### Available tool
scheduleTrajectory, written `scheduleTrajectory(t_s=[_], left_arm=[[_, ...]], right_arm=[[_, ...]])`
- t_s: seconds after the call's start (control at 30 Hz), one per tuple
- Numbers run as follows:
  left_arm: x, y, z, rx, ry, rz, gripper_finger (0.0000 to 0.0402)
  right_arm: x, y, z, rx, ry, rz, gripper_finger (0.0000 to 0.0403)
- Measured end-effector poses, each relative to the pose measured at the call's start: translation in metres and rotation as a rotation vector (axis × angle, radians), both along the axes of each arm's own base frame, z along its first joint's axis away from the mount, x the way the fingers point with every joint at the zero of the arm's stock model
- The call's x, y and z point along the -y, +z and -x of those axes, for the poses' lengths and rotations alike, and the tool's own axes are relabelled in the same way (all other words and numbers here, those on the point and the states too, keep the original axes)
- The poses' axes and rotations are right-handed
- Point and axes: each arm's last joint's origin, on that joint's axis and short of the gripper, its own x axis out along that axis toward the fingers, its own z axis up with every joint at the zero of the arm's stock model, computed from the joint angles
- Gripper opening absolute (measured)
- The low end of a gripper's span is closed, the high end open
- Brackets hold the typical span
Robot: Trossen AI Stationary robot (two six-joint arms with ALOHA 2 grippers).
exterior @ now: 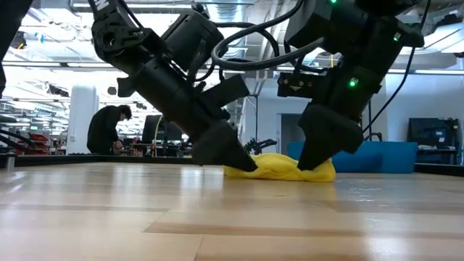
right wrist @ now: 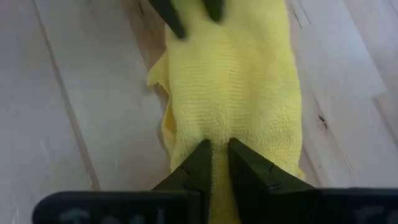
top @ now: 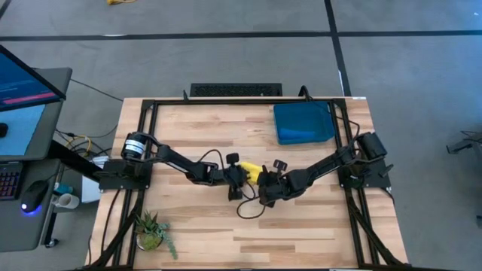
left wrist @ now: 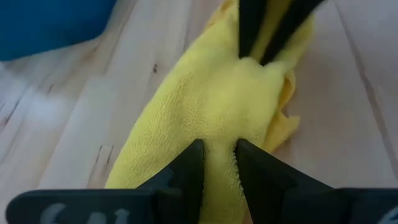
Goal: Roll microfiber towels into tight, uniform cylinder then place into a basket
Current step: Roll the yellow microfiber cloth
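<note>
The yellow towel [top: 254, 174] lies bunched into a long, loose roll on the wooden table near its middle; it also shows in the low view [exterior: 283, 168]. My left gripper [top: 239, 181] is shut on the roll's left end. My right gripper [top: 266, 190] is shut on its right end, facing the left one. The blue basket [top: 303, 123] stands at the table's far right. I cannot make out the blue towel as a separate thing. My left gripper pinches a raised fold of the yellow towel [left wrist: 219, 149] between its two fingers [left wrist: 194, 167], at the roll's left end. The fingers slant down from the table's left [exterior: 230, 154] and point along the roll. The towel rests on the table. My right gripper pinches a ridge of the yellow towel [right wrist: 217, 146] between its two fingers [right wrist: 200, 163], at the roll's right end. The fingers come steeply from above [exterior: 317, 151] and point along the roll. The towel lies on the table, slack between the two grippers.
A small potted plant [top: 153, 230] stands at the table's near left corner. A black cable [top: 248, 208] loops in the air above the table near the grippers. A desk with a monitor [top: 22, 83] is left of the table. A person [exterior: 109, 130] is far behind.
</note>
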Motion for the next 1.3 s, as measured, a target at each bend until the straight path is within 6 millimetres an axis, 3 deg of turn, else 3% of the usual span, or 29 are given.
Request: scheduleTrajectory(t_s=[0.3,0.4,0.53,0.77,1.0,1.1,1.3], left_arm=[[0.018,0.026,0.022,-0.132,-0.086,-0.029,0.0091],[0.027,0.040,0.023,-0.081,-0.125,-0.052,0.0091],[0.033,0.043,0.021,-0.046,-0.150,-0.159,0.0091],[0.015,0.056,0.004,0.157,-0.138,-0.225,0.0091],[-0.013,0.033,-0.010,0.155,-0.188,-0.044,0.0091],[-0.014,0.014,-0.014,0.105,-0.187,-0.037,0.0091],[-0.008,0.001,-0.011,0.042,-0.172,-0.001,0.0091]], right_arm=[[0.001,-0.001,0.001,-0.008,-0.016,-0.016,0.0075],[0.001,-0.001,0.000,-0.004,-0.015,-0.018,0.0075],[0.000,-0.001,0.001,-0.004,-0.010,-0.017,0.0075],[0.000,-0.001,0.000,-0.005,-0.007,-0.016,0.0075],[0.000,-0.001,0.000,-0.005,-0.006,-0.016,0.0075],[0.000,-0.001,0.000,-0.009,-0.006,-0.016,0.0075],[-0.002,-0.001,0.001,-0.012,0.001,-0.017,0.0075]])
